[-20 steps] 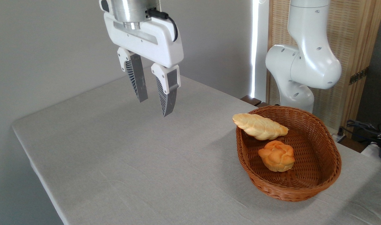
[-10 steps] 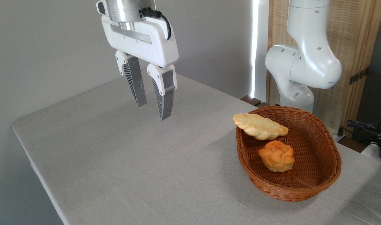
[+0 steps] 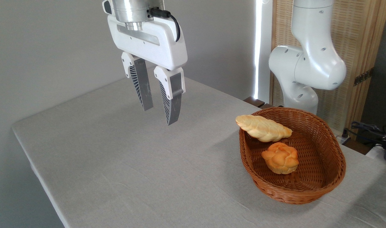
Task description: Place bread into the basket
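The bread (image 3: pixel 280 161) lies on the floor of the basket (image 3: pixel 333 177), toward its 7 o'clock side, free of anything holding it, so the task looks finished as far as these things lie. Just beyond it, at the basket's 11 o'clock, a longer pale braided loaf (image 3: pixel 262 128) rests tilted, one end propped on the rim and poking out over the desk (image 3: pixel 132 171). The bun and the loaf sit close together; whether they touch I cannot tell.

Farther back and well apart from the basket, at about 10 o'clock from it, the pincer (image 3: pixel 159 107) hangs empty above the bare cloth, its two ribbed fingers (image 3: pixel 173 104) wide apart with nothing between them. Over the last second it has only wandered: half a second ago it stood slightly more to the left, and now it is nearer the basket again, its fingers set no differently. My reading is that this is idle settling after the drop, not a fresh reach.

The arm is cut off at the top edge, so its wrist and upper links are out of sight. Cables and dark gear at 3 o'clock run off the edge and are hard to make out.
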Controlling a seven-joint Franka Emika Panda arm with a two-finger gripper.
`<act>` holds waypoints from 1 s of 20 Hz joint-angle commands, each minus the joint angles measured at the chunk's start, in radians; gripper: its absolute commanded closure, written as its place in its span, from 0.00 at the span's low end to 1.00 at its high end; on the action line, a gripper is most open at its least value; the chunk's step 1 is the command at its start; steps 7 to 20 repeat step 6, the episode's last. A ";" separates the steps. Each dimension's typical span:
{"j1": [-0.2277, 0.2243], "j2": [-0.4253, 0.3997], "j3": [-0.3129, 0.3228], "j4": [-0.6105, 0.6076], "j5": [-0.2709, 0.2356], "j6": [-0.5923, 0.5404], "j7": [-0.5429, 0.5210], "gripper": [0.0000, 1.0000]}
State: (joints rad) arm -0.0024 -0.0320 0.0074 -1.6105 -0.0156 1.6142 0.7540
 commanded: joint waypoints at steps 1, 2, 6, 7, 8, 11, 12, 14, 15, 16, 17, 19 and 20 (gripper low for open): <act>-0.001 -0.002 0.003 0.009 -0.009 -0.010 0.010 0.00; -0.001 -0.002 0.003 0.008 -0.018 -0.010 0.013 0.00; -0.001 -0.002 0.005 0.007 -0.041 -0.010 0.014 0.00; -0.001 -0.002 0.005 0.007 -0.041 -0.010 0.014 0.00; -0.001 -0.002 0.005 0.007 -0.041 -0.010 0.014 0.00; -0.001 -0.002 0.005 0.007 -0.041 -0.010 0.014 0.00; -0.001 -0.002 0.005 0.007 -0.041 -0.010 0.014 0.00; -0.001 -0.002 0.005 0.007 -0.041 -0.010 0.014 0.00; -0.001 -0.002 0.005 0.007 -0.041 -0.010 0.014 0.00; -0.001 -0.002 0.005 0.007 -0.041 -0.010 0.014 0.00; -0.001 -0.002 0.005 0.007 -0.041 -0.010 0.014 0.00; -0.001 -0.002 0.005 0.007 -0.041 -0.010 0.014 0.00; -0.001 -0.002 0.005 0.007 -0.041 -0.010 0.014 0.00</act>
